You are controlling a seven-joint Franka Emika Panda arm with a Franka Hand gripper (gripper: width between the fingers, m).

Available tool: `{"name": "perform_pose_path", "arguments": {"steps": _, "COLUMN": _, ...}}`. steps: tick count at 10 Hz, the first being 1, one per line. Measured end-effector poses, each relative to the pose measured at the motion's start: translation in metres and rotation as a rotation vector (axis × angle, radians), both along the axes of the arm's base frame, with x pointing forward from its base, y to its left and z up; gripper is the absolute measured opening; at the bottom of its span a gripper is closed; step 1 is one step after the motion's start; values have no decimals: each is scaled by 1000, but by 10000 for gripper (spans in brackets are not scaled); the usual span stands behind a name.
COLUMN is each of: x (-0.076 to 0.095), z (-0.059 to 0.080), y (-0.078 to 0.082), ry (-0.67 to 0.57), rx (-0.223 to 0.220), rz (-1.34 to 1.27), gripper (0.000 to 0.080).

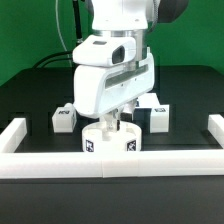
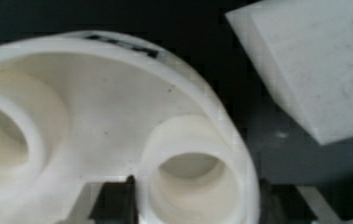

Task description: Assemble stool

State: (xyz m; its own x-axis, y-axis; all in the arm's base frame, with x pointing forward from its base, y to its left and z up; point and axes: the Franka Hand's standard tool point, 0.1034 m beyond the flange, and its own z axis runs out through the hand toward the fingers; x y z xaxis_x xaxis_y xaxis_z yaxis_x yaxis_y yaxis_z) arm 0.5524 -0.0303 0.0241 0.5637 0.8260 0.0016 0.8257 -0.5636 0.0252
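The bulk of the gripper (image 1: 116, 122) hides the top of the seat (image 1: 110, 140) by the bench's front edge and part of a leg (image 1: 154, 113) behind it, and the blurred wrist view cuts off seat, leg and fingertips (image 2: 112, 206), so the jaws' hold cannot be told.

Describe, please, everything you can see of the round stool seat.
The seat is a thick round disc of white plastic, with black-and-white tags on its side wall. It lies flat on the black table, close by the white rail. The wrist view shows round sockets in its face. The claw reaches down onto it; a grip cannot be confirmed.
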Motion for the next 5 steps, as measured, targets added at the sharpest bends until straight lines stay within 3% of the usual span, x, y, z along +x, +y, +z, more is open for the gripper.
{"name": "perform_pose_path", "arguments": {"steps": 5, "x": 0, "z": 0, "y": 0, "ry": 0, "rx": 0, "rz": 0, "gripper": 320}}
